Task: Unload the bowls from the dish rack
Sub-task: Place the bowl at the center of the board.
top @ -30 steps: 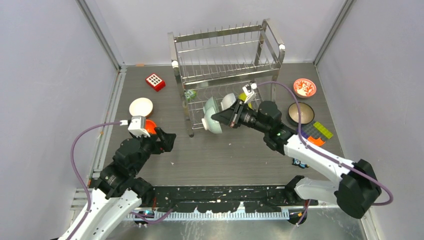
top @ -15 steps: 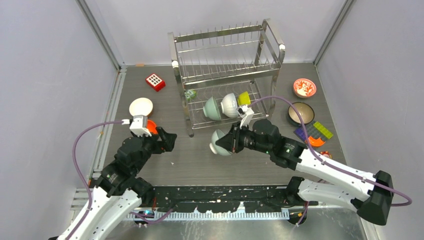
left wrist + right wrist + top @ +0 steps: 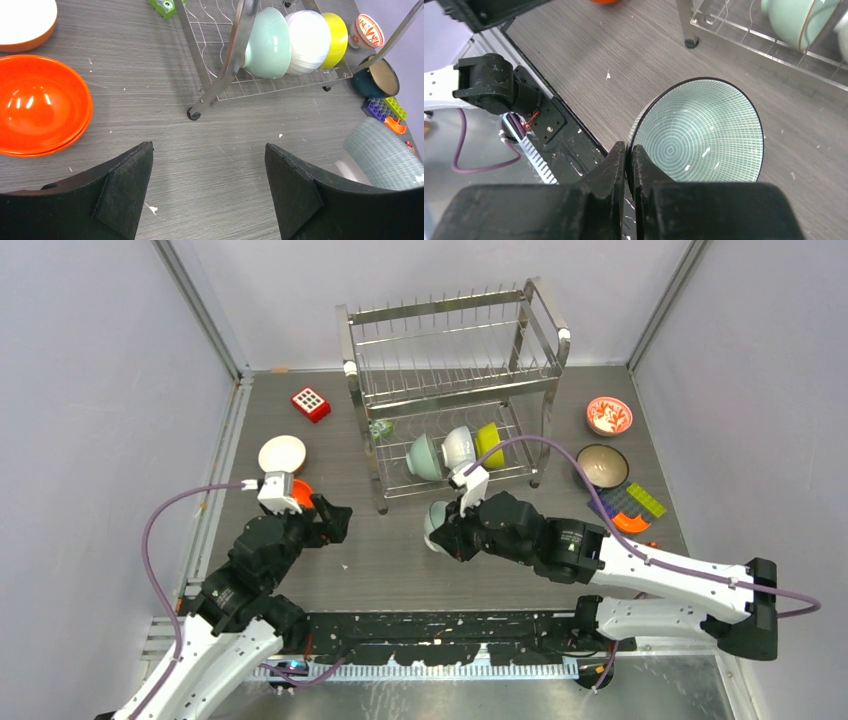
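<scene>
Bowl (image 3: pixel 699 140) in right pincer (image 3: pixel 629 150) — apparently lower now

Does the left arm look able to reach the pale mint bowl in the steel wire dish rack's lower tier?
Probably yes: the left gripper is open and empty, and the pale mint bowl is the nearest of three. A front leg of the dish rack partly crosses the line.
</scene>
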